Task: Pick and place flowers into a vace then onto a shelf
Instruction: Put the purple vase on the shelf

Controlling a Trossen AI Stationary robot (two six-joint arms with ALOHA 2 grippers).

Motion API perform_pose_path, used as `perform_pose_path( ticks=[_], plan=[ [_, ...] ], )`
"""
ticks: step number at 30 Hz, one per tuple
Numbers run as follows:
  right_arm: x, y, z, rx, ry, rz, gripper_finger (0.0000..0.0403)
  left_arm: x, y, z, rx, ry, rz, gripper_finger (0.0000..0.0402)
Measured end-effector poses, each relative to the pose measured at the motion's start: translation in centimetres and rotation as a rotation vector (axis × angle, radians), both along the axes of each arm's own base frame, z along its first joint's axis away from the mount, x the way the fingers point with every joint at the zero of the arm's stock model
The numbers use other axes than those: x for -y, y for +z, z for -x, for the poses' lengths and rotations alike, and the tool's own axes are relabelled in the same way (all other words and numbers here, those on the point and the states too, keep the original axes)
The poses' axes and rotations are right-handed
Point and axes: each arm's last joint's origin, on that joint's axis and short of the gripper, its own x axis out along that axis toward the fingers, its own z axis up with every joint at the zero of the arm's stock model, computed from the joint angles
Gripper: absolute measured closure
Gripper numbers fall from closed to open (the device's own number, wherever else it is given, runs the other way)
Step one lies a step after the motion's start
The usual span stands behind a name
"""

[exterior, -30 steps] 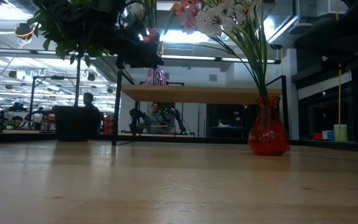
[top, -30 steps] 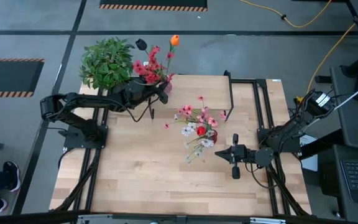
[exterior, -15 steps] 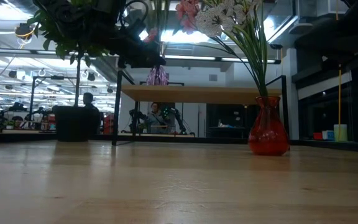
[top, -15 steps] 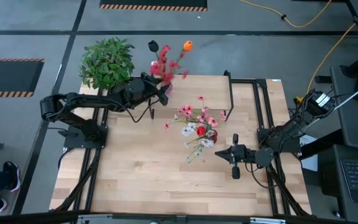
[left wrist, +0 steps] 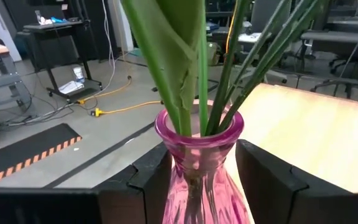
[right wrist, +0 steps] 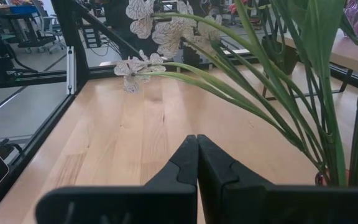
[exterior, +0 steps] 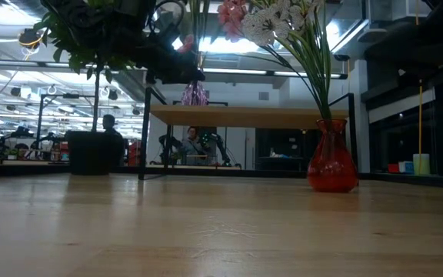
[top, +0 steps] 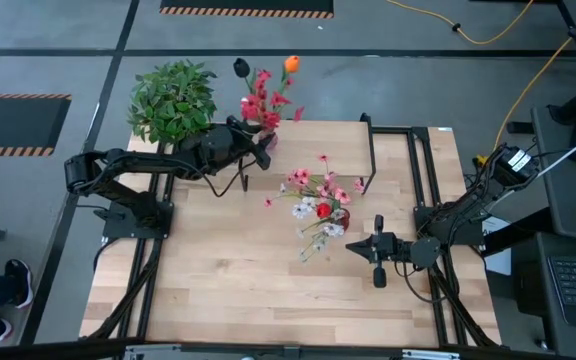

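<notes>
A pink vase [left wrist: 197, 165] of red and orange flowers [top: 265, 98] is in the left gripper [left wrist: 197, 180], whose two dark fingers [left wrist: 263, 180] are open on either side of the glass body just under the flared neck. Green stems rise out of its mouth. From above, this bunch sits at the far edge of the table [top: 228, 290], over the left end of the shelf [top: 318, 140], just beside the potted plant [top: 173, 100]. In the low view the pink vase [exterior: 194, 95] appears right at the shelf top [exterior: 244, 117]; whether it touches the wood cannot be told.

Near the middle of the table stands a red vase [exterior: 331, 165] with pink and white flowers [top: 318, 205], its green stems fanning upward. It is upright on the wood, in front of the shelf.

The right gripper [top: 358, 247] is held well above the table just beside the red vase, on its right, pointing toward it. Its fingers [right wrist: 219, 171] are pressed together with nothing between them, and white blooms [right wrist: 135, 65] droop ahead of it.

Beyond the table, a person [exterior: 110, 127] is visible in the room behind.
</notes>
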Motion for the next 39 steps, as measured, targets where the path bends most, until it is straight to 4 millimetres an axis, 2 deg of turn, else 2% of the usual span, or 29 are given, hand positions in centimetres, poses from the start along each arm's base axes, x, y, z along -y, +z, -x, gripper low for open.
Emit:
perform_pose_path(
  ticks=[9, 18, 31, 39],
  plan=[
    [0.0, -0.1, 0.0, -0.009, 0.0, 0.008, 0.0402, 0.6, 0.3, 0.0, -0.043, -0.028, -0.054, 0.023],
    [0.0, -0.3, 0.0, -0.022, -0.001, 0.007, 0.0402, 1.2, 1.2, 0.8, -0.052, -0.024, -0.051, 0.023],
    [0.0, -0.3, 0.0, -0.02, -0.003, -0.008, 0.0402, 1.2, 1.1, 1.0, -0.074, -0.005, -0.038, 0.023],
    [0.0, -0.3, 0.0, -0.022, -0.003, -0.006, 0.0402, 1.4, 0.8, 1.0, -0.102, -0.064, -0.016, 0.023]
  ],
)
